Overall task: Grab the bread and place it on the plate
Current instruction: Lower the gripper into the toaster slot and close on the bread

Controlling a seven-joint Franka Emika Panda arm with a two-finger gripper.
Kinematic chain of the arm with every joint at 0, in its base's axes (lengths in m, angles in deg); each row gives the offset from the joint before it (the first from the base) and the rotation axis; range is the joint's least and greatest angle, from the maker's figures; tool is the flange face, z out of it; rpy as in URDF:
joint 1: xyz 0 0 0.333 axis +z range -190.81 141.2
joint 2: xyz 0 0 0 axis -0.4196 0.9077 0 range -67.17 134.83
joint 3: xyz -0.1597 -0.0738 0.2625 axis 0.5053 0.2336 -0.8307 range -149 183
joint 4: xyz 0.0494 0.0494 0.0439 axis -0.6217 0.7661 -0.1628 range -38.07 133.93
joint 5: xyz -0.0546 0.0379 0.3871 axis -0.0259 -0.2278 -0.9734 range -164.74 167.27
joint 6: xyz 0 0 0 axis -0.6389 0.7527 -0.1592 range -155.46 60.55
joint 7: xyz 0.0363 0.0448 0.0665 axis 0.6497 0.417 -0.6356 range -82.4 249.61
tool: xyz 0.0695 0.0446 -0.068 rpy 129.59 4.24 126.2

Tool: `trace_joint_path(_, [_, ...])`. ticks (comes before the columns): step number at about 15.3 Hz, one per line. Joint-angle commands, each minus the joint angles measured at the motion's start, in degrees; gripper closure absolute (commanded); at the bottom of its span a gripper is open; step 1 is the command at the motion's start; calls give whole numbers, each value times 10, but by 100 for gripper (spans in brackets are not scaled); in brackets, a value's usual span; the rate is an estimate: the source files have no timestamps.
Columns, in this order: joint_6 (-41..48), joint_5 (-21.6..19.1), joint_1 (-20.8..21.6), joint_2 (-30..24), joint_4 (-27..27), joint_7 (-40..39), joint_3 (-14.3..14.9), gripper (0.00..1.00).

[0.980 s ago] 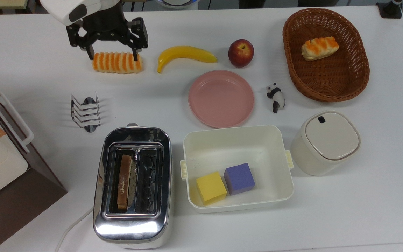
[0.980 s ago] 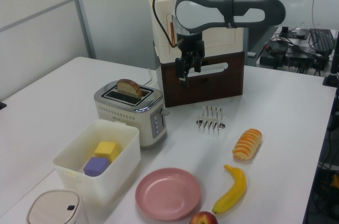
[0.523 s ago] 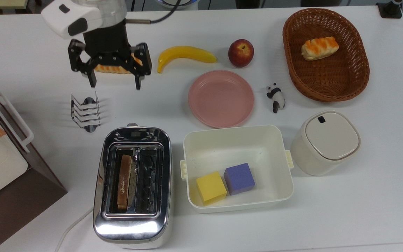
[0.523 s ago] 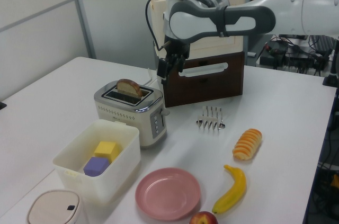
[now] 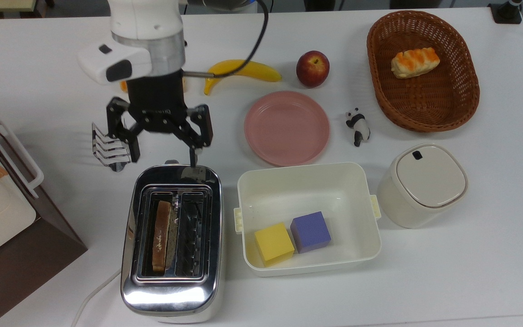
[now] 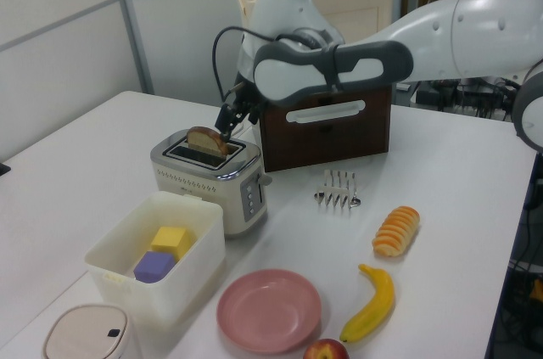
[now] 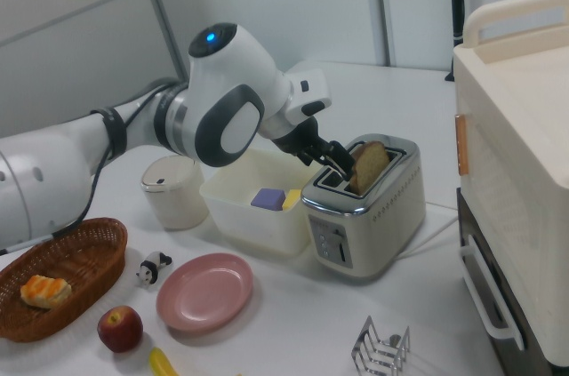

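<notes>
Gripper: the gripper (image 5: 163, 156) is hanging spread wide at the toaster's (image 5: 172, 240) edge.
Bread: the bread (image 5: 161, 236) is standing upright in a slot, crust exposed for pinching.
Plate: the plate (image 5: 287, 128) is waiting bare.

bread (image 5: 162, 236) in toaster (image 5: 171, 293) slot; tub (image 5: 308, 181) on the top view's right, plate (image 5: 287, 127) above tub.

Bright, even overhead light fills all three views, leaving only soft, faint shadows on the white table (image 5: 470, 254). The shiny chrome two-slot toaster (image 5: 170, 290) carries white glare along its lower edge in the top view. The top view is sharp, the left and right views slightly softer.
</notes>
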State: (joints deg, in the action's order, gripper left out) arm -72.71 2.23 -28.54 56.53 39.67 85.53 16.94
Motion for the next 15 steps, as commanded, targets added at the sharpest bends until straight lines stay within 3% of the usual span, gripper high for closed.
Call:
trace_joint_path(1, [-73, -8, 14, 8, 11, 35, 4, 0])
trace_joint_path(9, [-227, -9, 14, 64, 11, 60, 4, 0])
trace_joint_path(10, [-233, -9, 14, 67, 10, 60, 4, 4])
trace_joint_path(15, [-238, -6, 15, 75, 10, 77, 4, 59])
